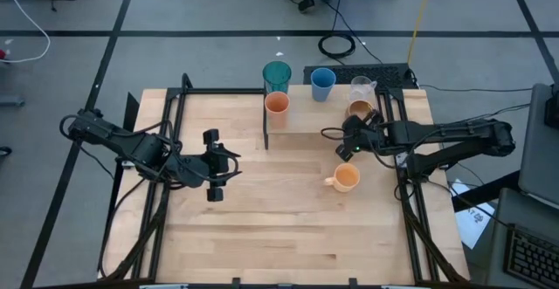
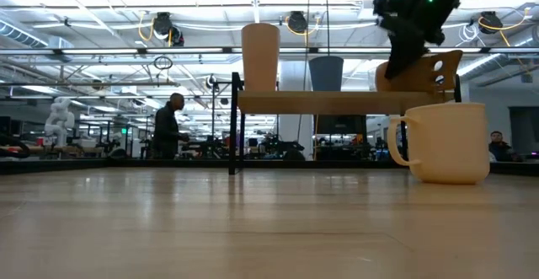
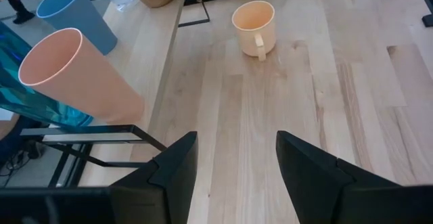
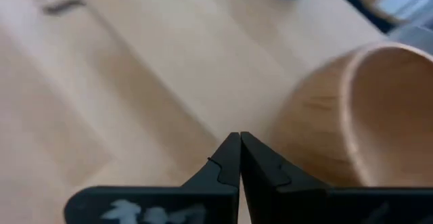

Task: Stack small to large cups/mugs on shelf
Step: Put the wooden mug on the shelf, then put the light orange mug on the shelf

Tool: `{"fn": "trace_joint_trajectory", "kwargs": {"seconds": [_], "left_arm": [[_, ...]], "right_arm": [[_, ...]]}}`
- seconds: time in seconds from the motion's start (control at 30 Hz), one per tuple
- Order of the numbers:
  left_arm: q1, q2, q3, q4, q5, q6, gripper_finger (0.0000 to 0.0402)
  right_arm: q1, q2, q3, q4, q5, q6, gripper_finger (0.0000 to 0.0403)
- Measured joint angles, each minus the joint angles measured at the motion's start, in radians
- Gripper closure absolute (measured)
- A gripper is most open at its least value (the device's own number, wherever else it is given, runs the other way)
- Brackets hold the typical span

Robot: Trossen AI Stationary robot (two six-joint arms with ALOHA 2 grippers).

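Resting on the shelf (image 1: 306, 119), a low light-wood platform on thin black legs at the far part of the worktop (image 1: 279, 219), are most of the vessels: a smooth tapered orange cup (image 1: 277, 106) at the shelf's left end, a tall translucent teal tumbler (image 1: 277, 76) just behind it, a matte blue cup (image 1: 322, 83) further right, a clear handled cup (image 1: 362, 87) and a rounded brown wooden handled mug (image 1: 359, 109) at the right end. The wooden mug shows a warm grain and a thick curved wall in the right wrist view (image 4: 352, 116), and in the low view it sits tilted, its flat handle with drilled holes pointing up to the right (image 2: 421, 72). The right end effector (image 1: 350, 141) is just beside this mug, its dark fingers pressed together with nothing between them. The orange handled mug (image 1: 346, 178), squat and cylindrical with a looped handle, stands alone on the worktop in front of the shelf, well apart from the other cups. The left end effector (image 1: 212, 163) hovers over the left-middle of the worktop, its fingers parted and empty. The worktop is pale butcher-block wood with long plank seams, edged by black metal framing. Beyond it the floor is grey with dark lines and loose cables; the low view shows a large hall with ceiling lights and a person (image 2: 166, 127) standing far behind
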Motion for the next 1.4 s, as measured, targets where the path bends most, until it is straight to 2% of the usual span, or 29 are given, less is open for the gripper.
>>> {"fn": "trace_joint_trajectory", "kwargs": {"seconds": [0.3, 0.53, 0.83, 0.97, 1.13, 1.4], "left_arm": [[-0.001, 0.0, 0.0, -0.004, 0.0, 0.006, 0.0199], [0.0, 0.0, 0.0, -0.004, 0.0, 0.021, 0.0199], [0.0, 0.0, 0.0, -0.004, 0.0, 0.026, 0.0199], [0.0, 0.0, 0.0, -0.004, 0.0, 0.027, 0.0199], [-0.001, 0.0, 0.0, -0.006, 0.0, 0.027, 0.0199], [-0.001, 0.0, 0.0, -0.008, 0.026, 0.027, 0.0199]], "right_arm": [[0.155, -0.003, 0.187, -0.065, -0.192, 0.008, 0.0403], [0.272, 0.067, 0.366, -0.306, -0.307, 0.058, 0.0398], [0.293, 0.211, 0.545, -0.544, -0.492, 0.05, 0.0368], [0.293, 0.263, 0.605, -0.606, -0.506, 0.015, 0.0351], [0.295, 0.301, 0.653, -0.645, -0.51, -0.075, 0.031], [0.306, 0.335, 0.658, -0.644, -0.527, -0.118, 0.0201]]}}
